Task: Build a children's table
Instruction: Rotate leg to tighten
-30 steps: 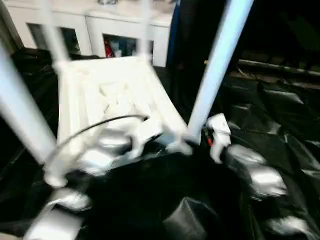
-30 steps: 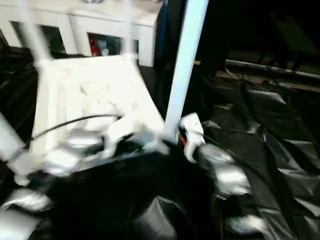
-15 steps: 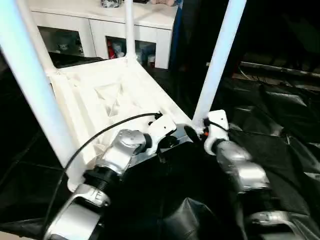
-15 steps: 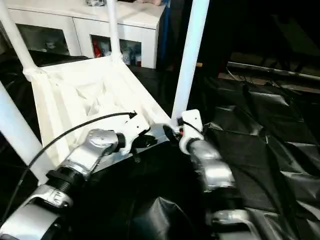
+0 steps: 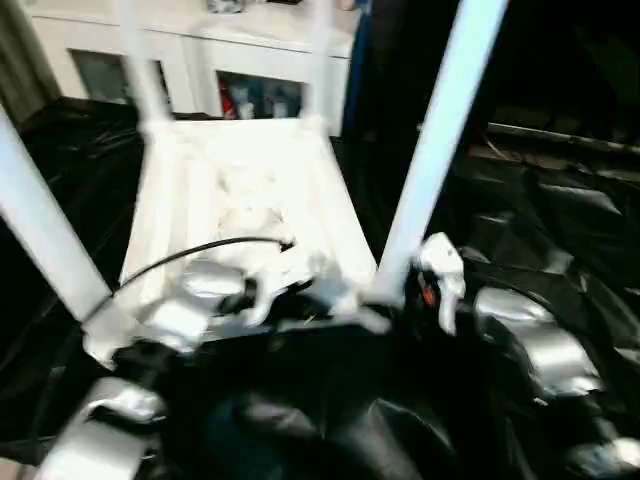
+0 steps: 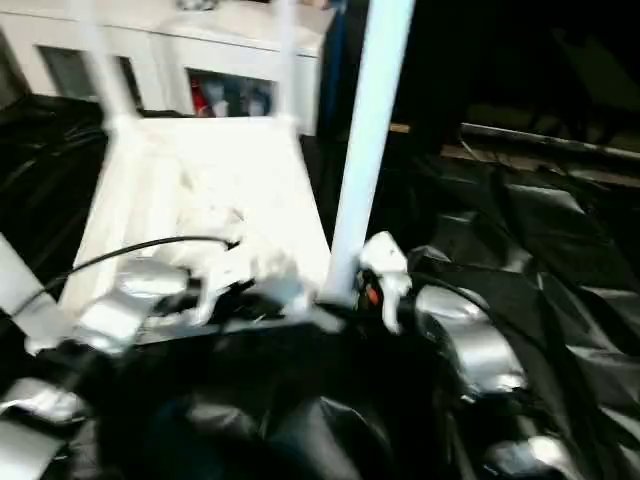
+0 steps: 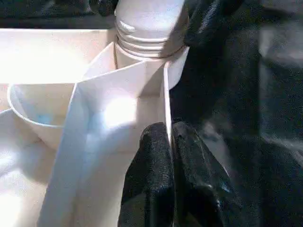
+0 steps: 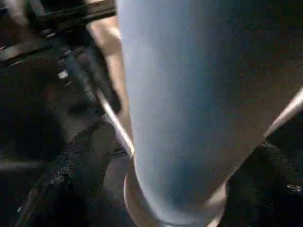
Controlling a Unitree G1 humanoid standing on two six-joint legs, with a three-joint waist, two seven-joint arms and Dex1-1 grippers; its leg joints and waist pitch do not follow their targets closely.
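Evidently the last leg (image 5: 430, 170) is being seated in the near corner socket of the upturned tabletop (image 5: 240, 190), which lies on black sheeting (image 5: 560, 240). The left gripper (image 7: 170, 135) is pinched on a rim wall beside that socket; the right gripper (image 8: 180, 179) is spread around the leg's base. Next, further twisting is probably called for.

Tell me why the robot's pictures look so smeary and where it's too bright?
Left eye and right eye views: smeared by motion, so the tabletop ribs, the cabinet and the silver forearms look soft. Left wrist view: strong glare whitens the rib wall beside the shut left gripper. Right wrist view: dim, and the leg sits so close it's a bluish blur.
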